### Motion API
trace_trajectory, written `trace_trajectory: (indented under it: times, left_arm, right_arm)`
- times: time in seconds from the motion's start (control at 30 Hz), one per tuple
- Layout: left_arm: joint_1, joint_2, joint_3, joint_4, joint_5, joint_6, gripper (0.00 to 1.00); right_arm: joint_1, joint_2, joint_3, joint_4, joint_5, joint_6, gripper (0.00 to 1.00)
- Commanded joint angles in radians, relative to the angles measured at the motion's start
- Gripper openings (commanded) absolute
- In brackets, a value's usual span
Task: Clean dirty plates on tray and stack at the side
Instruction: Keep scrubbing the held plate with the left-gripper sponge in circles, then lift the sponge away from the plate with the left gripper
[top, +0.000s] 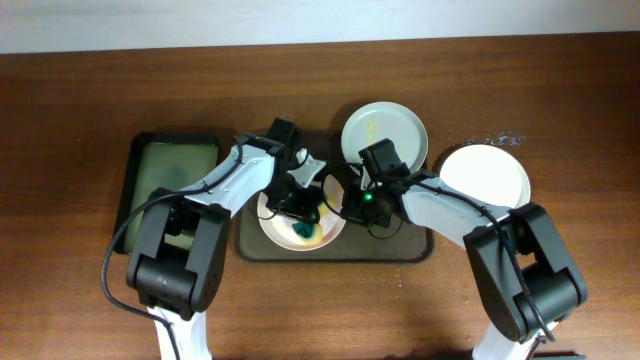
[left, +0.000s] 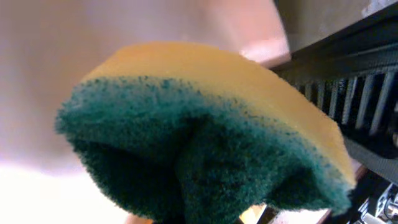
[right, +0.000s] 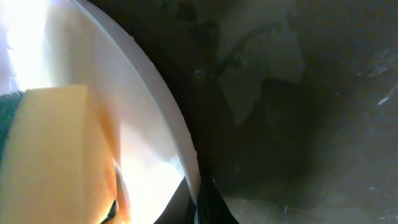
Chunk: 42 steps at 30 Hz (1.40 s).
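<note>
A plate (top: 275, 228) with yellow smears lies on the left part of the dark tray (top: 400, 248). My left gripper (top: 300, 208) is shut on a yellow and green sponge (top: 302, 232) and presses it onto this plate. The sponge fills the left wrist view (left: 205, 137), green side toward the camera, with the plate (left: 93, 37) behind it. My right gripper (top: 347, 207) is shut on the plate's right rim; the right wrist view shows the rim (right: 168, 124) between its fingers (right: 202, 202). A pale mint plate (top: 385, 130) with a yellow streak sits at the tray's far edge. A white plate (top: 485, 175) lies on the table to the right.
A smaller black tray with a greenish inside (top: 170, 185) stands to the left of the dark tray. The two arms meet close together over the dark tray's left half. The table is brown wood (top: 80, 100).
</note>
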Motion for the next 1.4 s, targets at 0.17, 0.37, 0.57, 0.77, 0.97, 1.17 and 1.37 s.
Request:
trace_trajectory:
  times: [0.17,0.37,0.57,0.77,0.97,1.17,1.37]
  left_arm:
    - [0.005,0.011,-0.005,0.042,-0.297,-0.03,0.0]
    - [0.005,0.011,-0.005,0.19,-0.455,-0.092,0.0]
    - [0.005,0.011,-0.005,0.452,-0.502,-0.11,0.0]
    - [0.005,0.011,-0.004,0.441,-0.824,-0.24,0.0]
    - [0.006,0.011,0.014,0.28,-1.064,-0.39,0.0]
    - [0.006,0.011,0.134,0.122,-1.064,-0.429,0.0]
    - [0.006,0.011,0.343,-0.076,-1.051,-0.434,0.0]
  right_arm:
    - [-0.006,0.024,-0.014,-0.007,0.042,0.003,0.05]
    - [-0.006,0.024,-0.014,-0.007,0.042,0.004,0.04]
    - [-0.006,0.024,-0.014,-0.007,0.042,0.003,0.04]
    - [-0.006,0.024,-0.014,-0.007,0.042,0.003,0.04]
    - [-0.006,0.024,-0.014,-0.007,0.043,0.003,0.04]
    - [-0.006,0.024,-0.014,-0.007,0.043,0.003,0.04]
    - [-0.006,0.024,-0.014,-0.007,0.043,0.003,0.04]
